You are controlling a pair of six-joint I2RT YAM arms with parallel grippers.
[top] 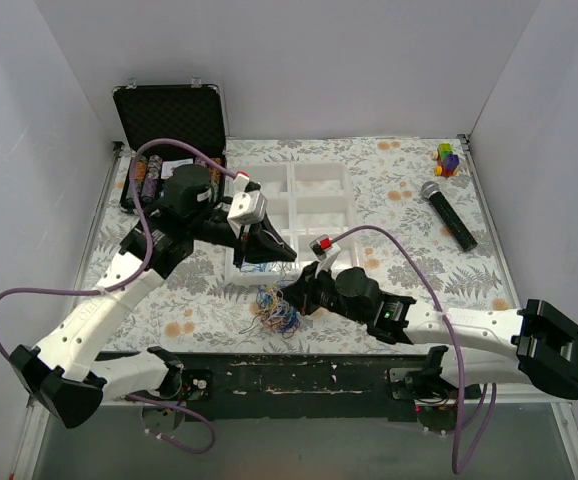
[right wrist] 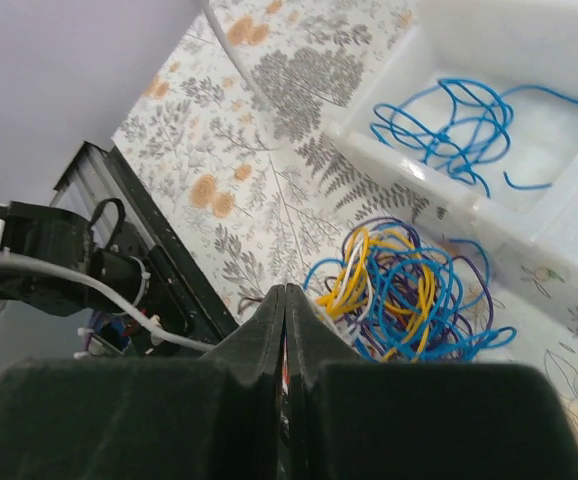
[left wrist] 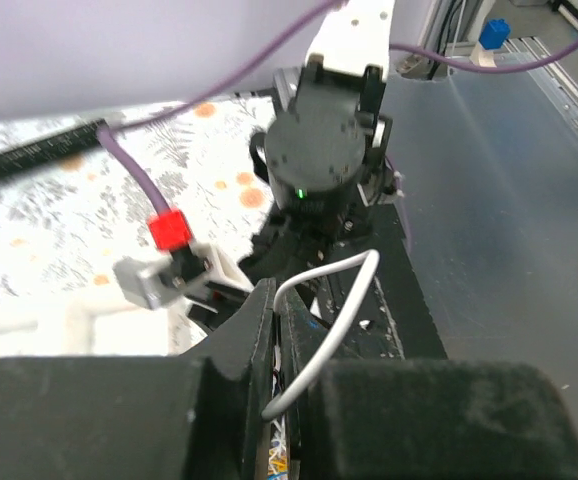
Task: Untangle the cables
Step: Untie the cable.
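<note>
Cables (right wrist: 409, 295): one loose tangle of thin, short wires, mostly blue and yellow with purple and orange strands, lying on the floral table (right wrist: 269, 200) just beside the white tray's (right wrist: 389, 165) near wall. Blue wires (right wrist: 459, 120): loose loops inside one tray compartment. White wire (left wrist: 321, 355): single, arched, pinched in the left gripper (left wrist: 279, 300).

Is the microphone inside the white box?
No, the microphone lies on the flowery table, off to the right of the white box.
</note>
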